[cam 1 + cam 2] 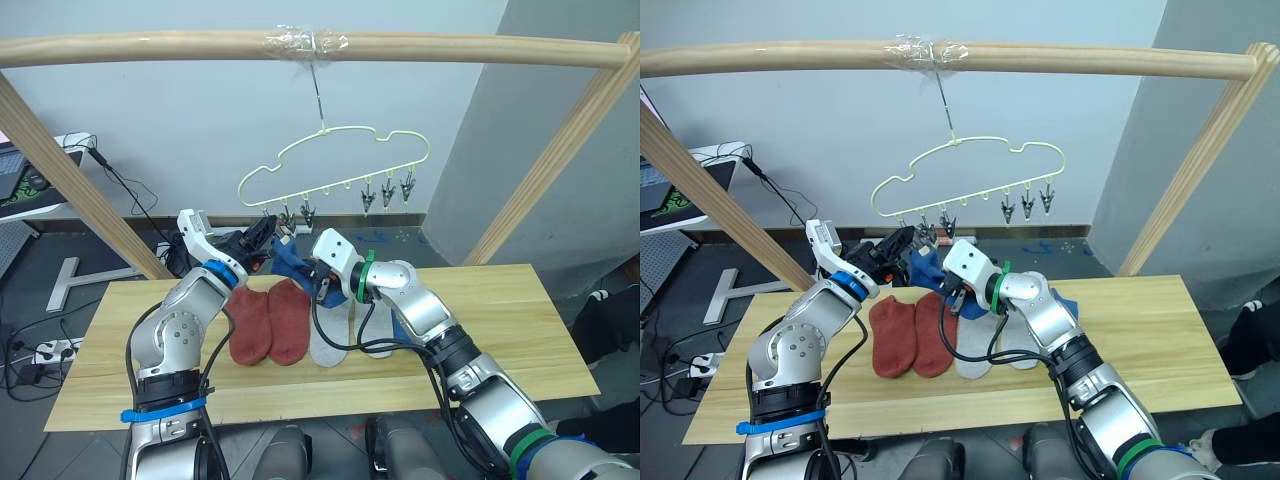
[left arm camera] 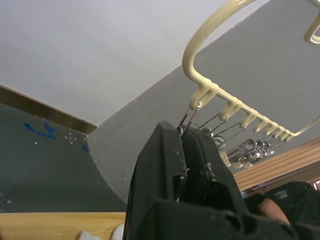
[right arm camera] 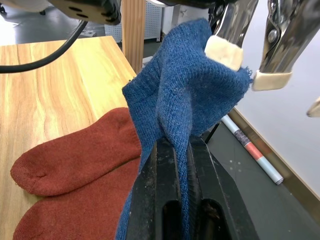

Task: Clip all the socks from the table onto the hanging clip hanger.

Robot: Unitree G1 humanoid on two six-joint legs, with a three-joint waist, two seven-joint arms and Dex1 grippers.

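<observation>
The cream clip hanger [image 1: 335,165] hangs from the pole on a wire hook, with a row of dark clips along its lower edge. My left gripper [image 1: 262,232] is raised to the leftmost clip [image 2: 191,116] and is shut on it. My right gripper [image 3: 177,142] is shut on a blue sock [image 1: 290,262] and holds its top edge up against a cream clip pad [image 3: 223,51]. On the table [image 1: 520,300] lie two rust-red socks [image 1: 270,322], two light grey socks [image 1: 330,345] and another blue sock [image 1: 1065,300], partly hidden behind my right arm.
A thick wooden pole frame [image 1: 150,47] spans the scene, with slanted legs at the left [image 1: 70,170] and right [image 1: 550,170]. Cables and a power strip [image 1: 40,352] lie on the floor to the left. The table's right third is bare wood.
</observation>
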